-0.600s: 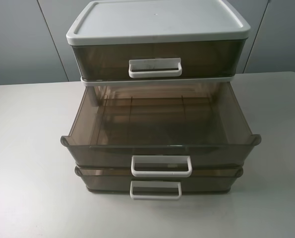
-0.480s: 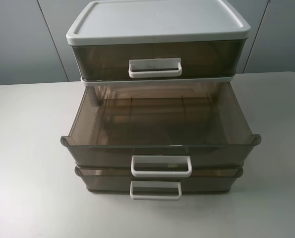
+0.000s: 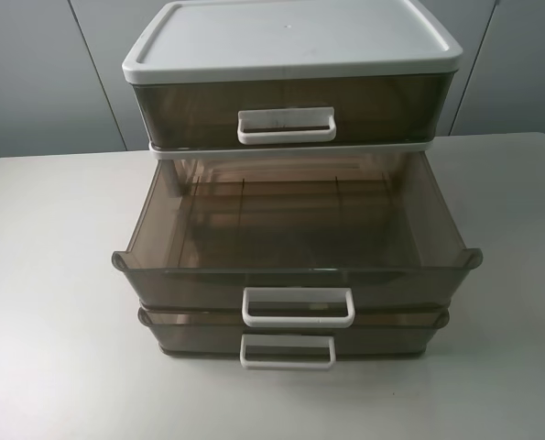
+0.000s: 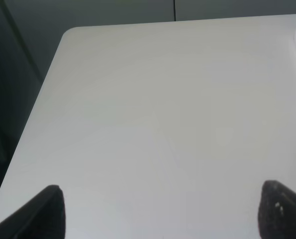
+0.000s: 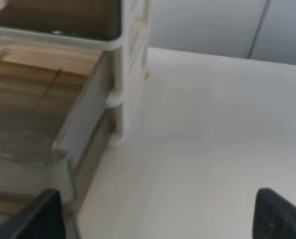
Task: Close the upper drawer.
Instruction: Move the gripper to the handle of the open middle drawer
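On the table (image 3: 52, 275), upper drawer (image 3: 190, 284) pulled out, left gripper (image 4: 162, 216) and right gripper (image 5: 157, 218) spread, mostly cut off.

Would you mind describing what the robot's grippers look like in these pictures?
Only the fingertips show. The left gripper has two matte black fingertips with rounded ends; one carries a few pale specks. The right gripper shows the same black, blunt fingertips. No cables, markings or arm links are visible, and the exterior high view shows neither arm.
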You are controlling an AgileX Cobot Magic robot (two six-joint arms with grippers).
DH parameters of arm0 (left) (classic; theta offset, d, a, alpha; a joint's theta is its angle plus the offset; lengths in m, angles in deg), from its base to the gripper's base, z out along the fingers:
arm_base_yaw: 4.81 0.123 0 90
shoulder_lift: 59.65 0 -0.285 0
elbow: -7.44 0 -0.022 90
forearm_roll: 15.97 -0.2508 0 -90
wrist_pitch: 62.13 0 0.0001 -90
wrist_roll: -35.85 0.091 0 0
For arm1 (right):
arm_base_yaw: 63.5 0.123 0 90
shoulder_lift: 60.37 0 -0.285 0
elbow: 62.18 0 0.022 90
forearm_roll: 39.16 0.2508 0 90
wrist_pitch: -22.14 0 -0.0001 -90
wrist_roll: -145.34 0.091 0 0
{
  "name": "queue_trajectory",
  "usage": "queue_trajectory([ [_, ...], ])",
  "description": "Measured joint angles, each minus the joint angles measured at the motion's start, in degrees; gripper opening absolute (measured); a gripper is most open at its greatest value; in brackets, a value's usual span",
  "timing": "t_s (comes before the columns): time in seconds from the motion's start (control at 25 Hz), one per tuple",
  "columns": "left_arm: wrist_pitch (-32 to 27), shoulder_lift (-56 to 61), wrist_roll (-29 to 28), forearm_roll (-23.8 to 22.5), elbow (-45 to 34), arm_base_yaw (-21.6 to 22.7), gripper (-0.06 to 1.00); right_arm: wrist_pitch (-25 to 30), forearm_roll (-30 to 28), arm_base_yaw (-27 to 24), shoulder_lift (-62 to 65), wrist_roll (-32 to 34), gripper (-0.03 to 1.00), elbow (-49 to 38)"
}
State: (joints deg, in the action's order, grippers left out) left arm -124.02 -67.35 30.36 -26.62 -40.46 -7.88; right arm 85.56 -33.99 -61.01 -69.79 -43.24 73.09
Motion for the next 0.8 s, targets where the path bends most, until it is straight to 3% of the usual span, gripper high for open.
queue_trajectory([
  [0.16,0.0,0.0,0.0,0.0,0.0,0.0,0.74,-0.21,-4.76,1.29,-8.04,1.22,0.56,2.58],
  [0.32,0.0,0.0,0.0,0.0,0.0,0.0,0.74,-3.83,-5.88,5.9,-18.08,1.33,0.56,4.32],
  [0.52,0.0,0.0,0.0,0.0,0.0,0.0,0.74,-9.39,-2.51,14.25,-29.29,-2.9,0.56,7.08],
  [0.8,0.0,0.0,0.0,0.0,0.0,0.0,0.74,-12.06,1.53,28.44,-40.65,-11.53,0.56,12.78],
])
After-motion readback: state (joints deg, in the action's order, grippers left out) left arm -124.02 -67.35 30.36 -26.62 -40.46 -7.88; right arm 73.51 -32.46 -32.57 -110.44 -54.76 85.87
